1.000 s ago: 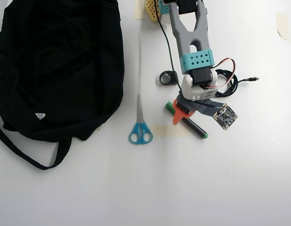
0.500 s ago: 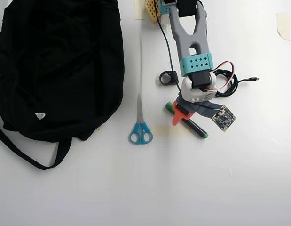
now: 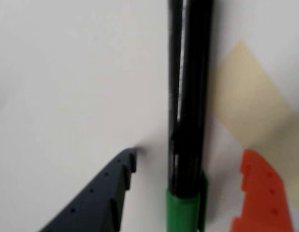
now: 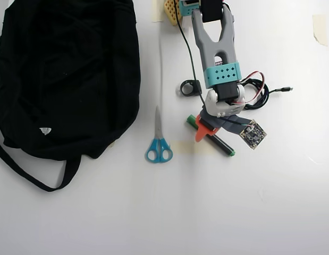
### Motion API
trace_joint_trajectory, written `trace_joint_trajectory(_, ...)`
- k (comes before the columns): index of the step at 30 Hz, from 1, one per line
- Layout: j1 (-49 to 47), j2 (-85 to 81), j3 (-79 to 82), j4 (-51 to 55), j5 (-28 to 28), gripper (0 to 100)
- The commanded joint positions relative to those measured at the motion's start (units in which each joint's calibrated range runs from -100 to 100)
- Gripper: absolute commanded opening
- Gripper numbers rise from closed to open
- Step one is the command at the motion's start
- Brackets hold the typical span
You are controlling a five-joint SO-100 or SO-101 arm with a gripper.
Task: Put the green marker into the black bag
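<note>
Claw (image 3: pixel 188 169) sits low over the green marker (image 3: pixel 188 96), jaws spread and not gripping. In the wrist view the dark finger (image 3: pixel 98 198) is left of the barrel with a clear strip of table between them; the orange finger (image 3: pixel 263 193) is right of it, also apart. The marker runs straight up the middle between the two, so the straddle looks deliberate: lined up for a pinch across the barrel near the green cap. Cap end is nearest the camera, black barrel runs away from the claw.

In the overhead view the claw (image 4: pixel 209 129) covers the marker's (image 4: pixel 224 146) middle; the green cap pokes out on its upper-left side, the small green tail out lower right. The marker lies flat on the white table (image 4: pixel 249 212), diagonal. Judgement: this is the pre-grasp step, closing not yet done, so the task is early.

The black bag (image 4: pixel 68 74) is well away to the left of the claw in the overhead view, slumped flat, with a strap looping below it and a small white tag on its lower part. The mouth is not clearly visible, so I cannot tell where the drop-in point is.

Blue-handled scissors (image 4: pixel 158 139) lie between claw and bag, so a carry toward the bag probably passes over them and needs lift. A coiled black cable (image 4: pixel 257 93) is just right of the wrist, a small black ring (image 4: pixel 189 87) just upper left. A tan tape patch (image 3: pixel 253 106) sits on the table beside the marker, under the orange finger's side.

Risk, as a guess: a round barrel may roll if one finger touches first.
</note>
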Motion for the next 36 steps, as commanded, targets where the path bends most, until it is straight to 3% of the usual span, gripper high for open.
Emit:
trace_joint_trajectory(1,0.0,-0.5,-3.2,-1.0,-0.1,28)
trace_joint_trajectory(36,-0.2,0.9,-3.1,-1.0,-0.2,28)
